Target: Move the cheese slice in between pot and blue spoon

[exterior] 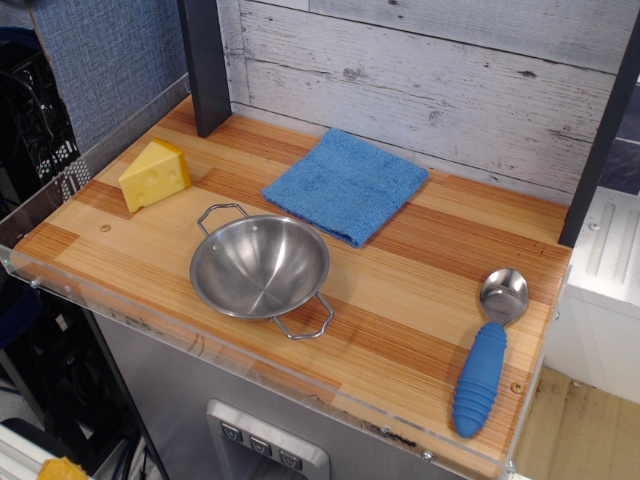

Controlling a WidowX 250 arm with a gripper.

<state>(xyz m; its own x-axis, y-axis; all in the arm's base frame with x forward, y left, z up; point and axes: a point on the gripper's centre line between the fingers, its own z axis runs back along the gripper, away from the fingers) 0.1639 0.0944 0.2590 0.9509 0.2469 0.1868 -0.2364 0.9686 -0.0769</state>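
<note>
My gripper out of view, can't tell its state, cheese (154, 176) at far-left of counter (420, 300), pot (260, 267) front-center, blue cloth (346, 185) behind pot, spoon (489, 349) at right edge.

**Colours on the counter**

The cheese slice (154, 176) is yellow, dotted with shallow round holes. The pot (259, 267) is shiny silver steel. The spoon (489, 349) has a silver scoop and a ribbed blue handle. The cloth (346, 184) is blue. The table (420, 290) shows striped orange-brown wood; the wall (440, 80) is weathered whitish-grey planks.
</note>
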